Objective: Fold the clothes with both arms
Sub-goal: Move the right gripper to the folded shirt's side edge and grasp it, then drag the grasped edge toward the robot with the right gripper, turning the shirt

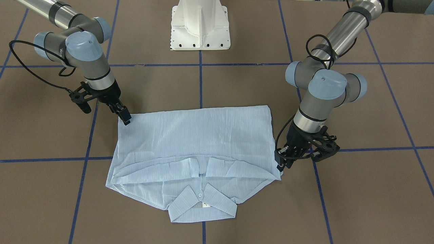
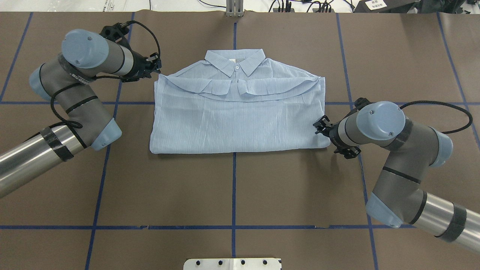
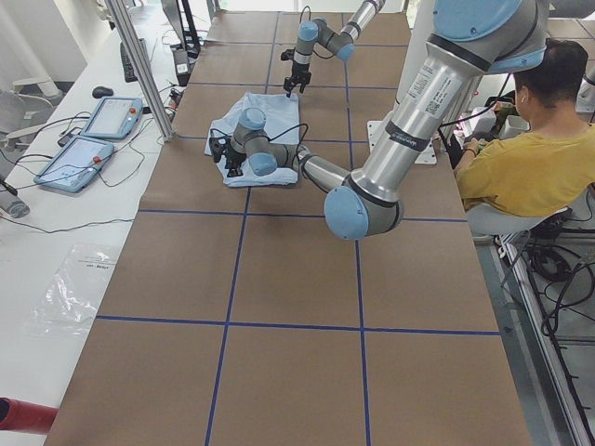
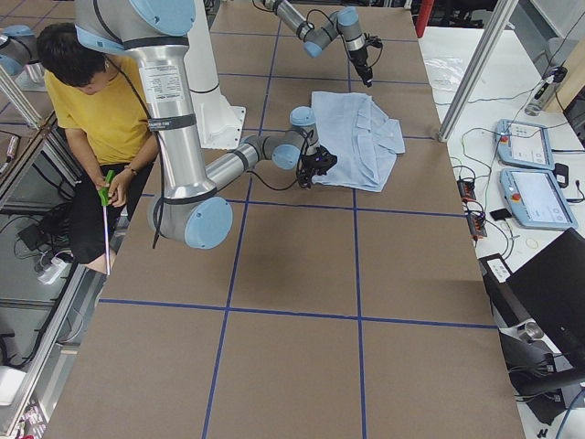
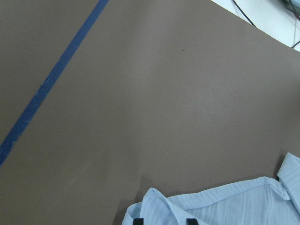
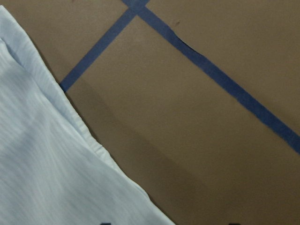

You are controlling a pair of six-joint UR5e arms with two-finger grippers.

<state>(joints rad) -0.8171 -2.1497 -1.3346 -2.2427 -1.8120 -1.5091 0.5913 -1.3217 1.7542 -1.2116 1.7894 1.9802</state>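
The pale blue striped shirt (image 2: 232, 120) lies folded flat mid-table, its collar (image 2: 236, 62) on the far side and buttons up. My left gripper (image 2: 156, 68) is at the far-left shoulder corner; in the left wrist view its black fingertips (image 5: 138, 220) stand somewhat apart with the shirt's corner (image 5: 225, 206) between them, so it is open. My right gripper (image 2: 321, 127) sits low at the shirt's right edge near the folded hem. In the right wrist view the right gripper (image 6: 168, 224) is wide open beside the cloth's edge (image 6: 47, 164). The front view shows the left gripper (image 1: 281, 164) and the right gripper (image 1: 123, 117).
The brown table top (image 2: 232, 187) carries blue tape grid lines (image 2: 234, 195). The white pedestal base (image 1: 200, 27) stands on the robot's side. A seated person in yellow (image 3: 521, 158) is beside the table, and teach pendants (image 3: 112, 116) lie on a side bench.
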